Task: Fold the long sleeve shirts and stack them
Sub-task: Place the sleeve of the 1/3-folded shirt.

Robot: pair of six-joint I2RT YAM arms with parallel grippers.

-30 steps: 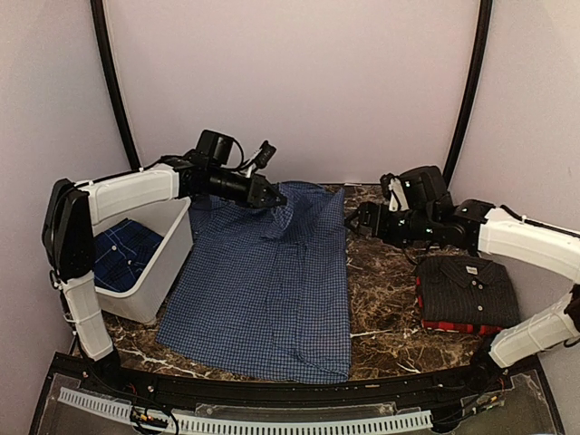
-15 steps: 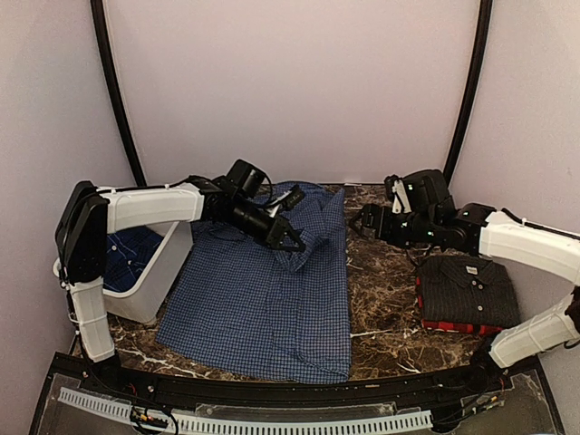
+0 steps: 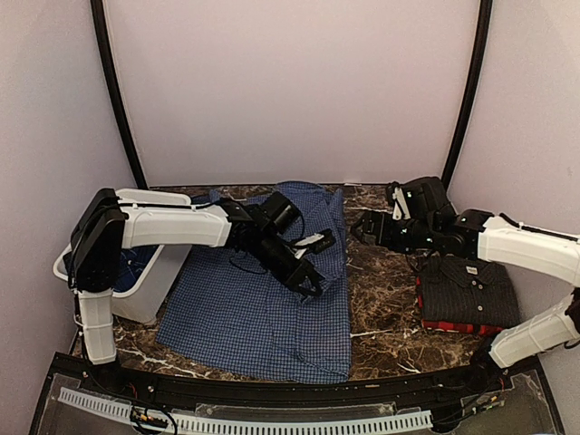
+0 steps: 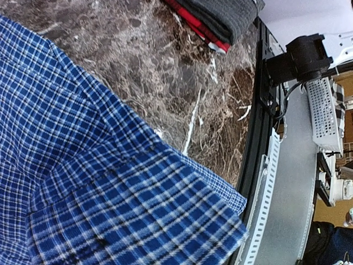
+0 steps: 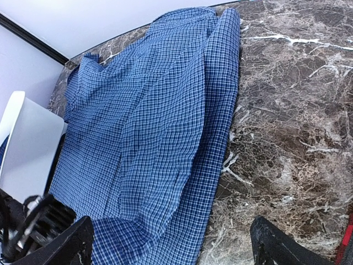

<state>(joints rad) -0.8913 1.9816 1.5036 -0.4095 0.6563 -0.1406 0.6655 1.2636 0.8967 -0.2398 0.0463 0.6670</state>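
The left wrist view shows no fingers at all, with blue-and-white check shirt (image 4: 110,182) close against the lens. The left forearm hides most of the white plastic bin (image 3: 168,272); a dark blue garment (image 3: 131,263) inside it is barely readable.

The left arm reaches low and rightward from the bin across the shirt (image 3: 263,317). The left gripper (image 3: 313,279) is closed with its tips buried in a raised fold of the cloth. The right arm is bent inward, and the right gripper (image 3: 361,225) hovers further right of the bin with its jaws spread wide and nothing between them (image 5: 174,245).

The check shirt lies mostly flat on the marble table (image 3: 390,308), touching the bin's right side, its right edge doubled over. Well right of the bin, the folded black pinstripe shirt (image 3: 467,283) rests on the red-and-black plaid shirt (image 3: 453,325).
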